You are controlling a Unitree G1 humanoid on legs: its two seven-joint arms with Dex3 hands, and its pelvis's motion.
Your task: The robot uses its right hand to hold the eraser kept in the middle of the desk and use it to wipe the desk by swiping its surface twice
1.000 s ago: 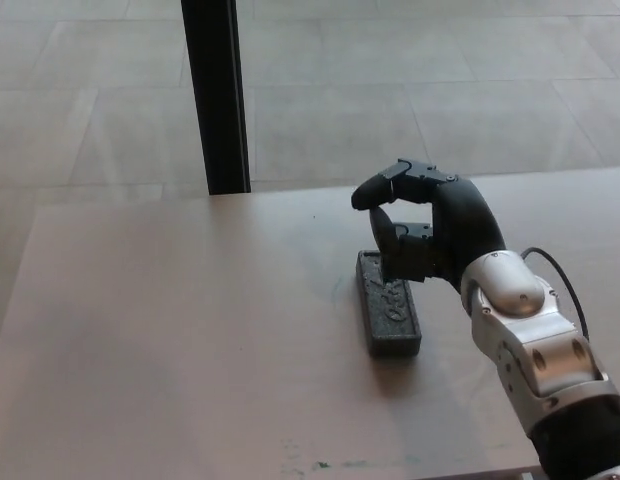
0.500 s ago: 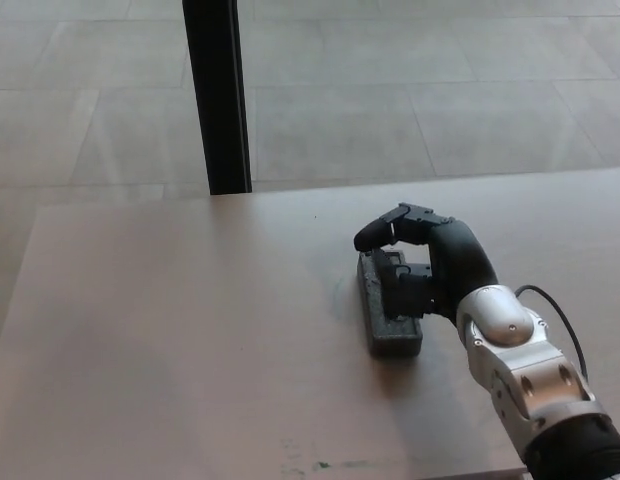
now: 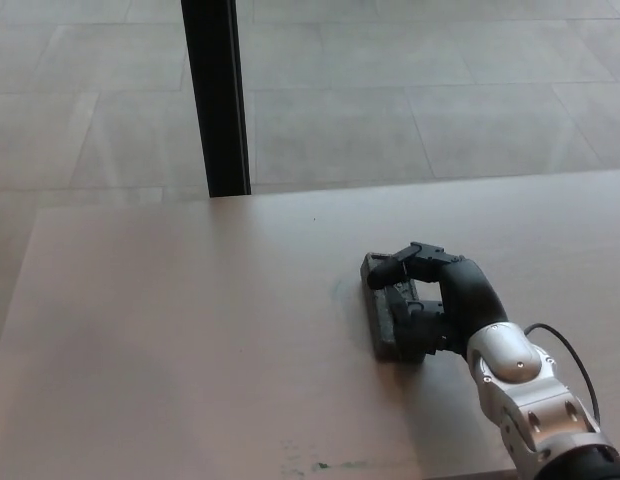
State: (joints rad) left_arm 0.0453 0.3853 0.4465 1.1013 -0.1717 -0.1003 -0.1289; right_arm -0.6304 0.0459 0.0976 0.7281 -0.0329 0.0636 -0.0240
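Right hand (image 3: 445,300) has lowered, fingers (image 3: 390,268) over one eraser (image 3: 382,318).

Office-like room, plain desk (image 3: 190,330), tiled floor (image 3: 410,90)

- The eraser (image 3: 382,308) lies on my tabletop (image 3: 190,340), right of centre in the frame.
- My right robot hand (image 3: 435,305) sits over the eraser's right side, arm entering from the lower right.
- A post (image 3: 215,95) stands behind the tabletop's far edge, upper left of centre.
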